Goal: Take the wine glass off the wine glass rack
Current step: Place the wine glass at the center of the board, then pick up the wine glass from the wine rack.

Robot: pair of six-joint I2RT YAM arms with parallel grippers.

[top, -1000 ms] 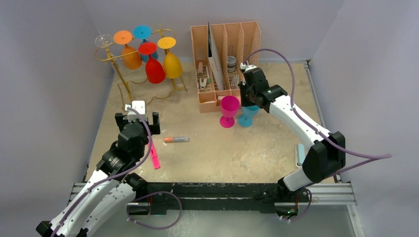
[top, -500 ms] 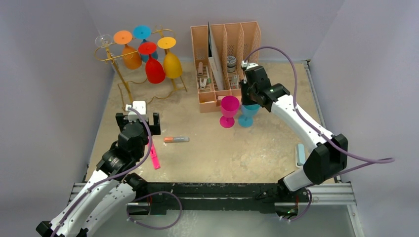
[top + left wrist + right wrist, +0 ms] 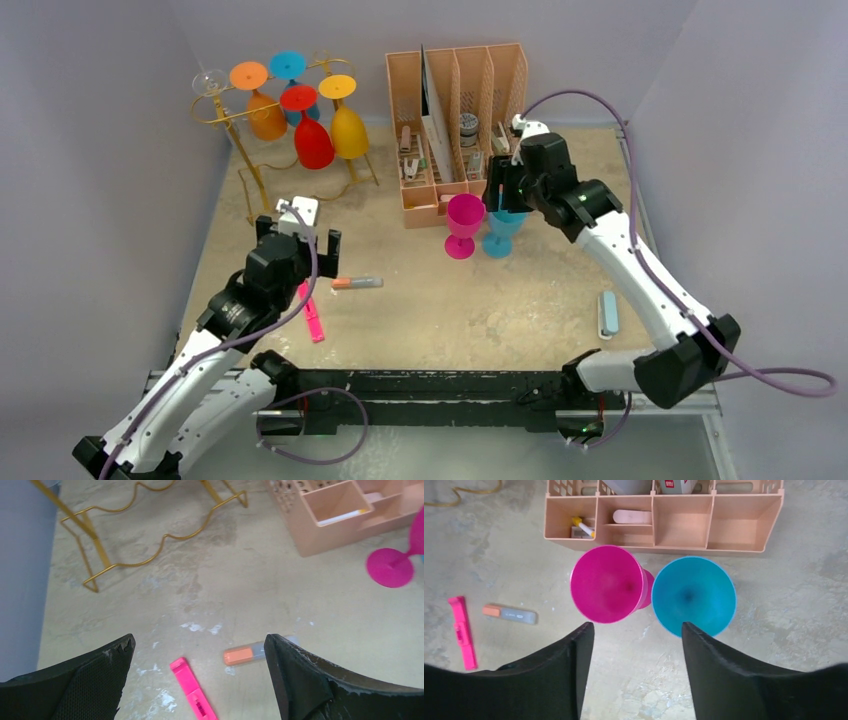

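Note:
The gold wire wine glass rack (image 3: 238,112) stands at the back left, with several wine glasses hanging upside down from it, among them an orange one (image 3: 266,115), a red one (image 3: 313,140) and a yellow one (image 3: 349,130). Its wavy base (image 3: 150,555) shows in the left wrist view. A magenta glass (image 3: 464,222) (image 3: 606,583) and a teal glass (image 3: 500,232) (image 3: 694,595) stand upright on the table. My right gripper (image 3: 503,190) (image 3: 638,630) hangs open above them, holding nothing. My left gripper (image 3: 298,232) (image 3: 200,645) is open over the table, short of the rack.
A peach desk organiser (image 3: 455,130) (image 3: 664,525) stands right behind the two upright glasses. A pink box cutter and an orange-capped marker (image 3: 357,283) (image 3: 247,655) lie below my left gripper. A pale blue bar (image 3: 607,313) lies at the right.
My right gripper has opened, let go of the teal glass and risen. My left arm has moved a little right.

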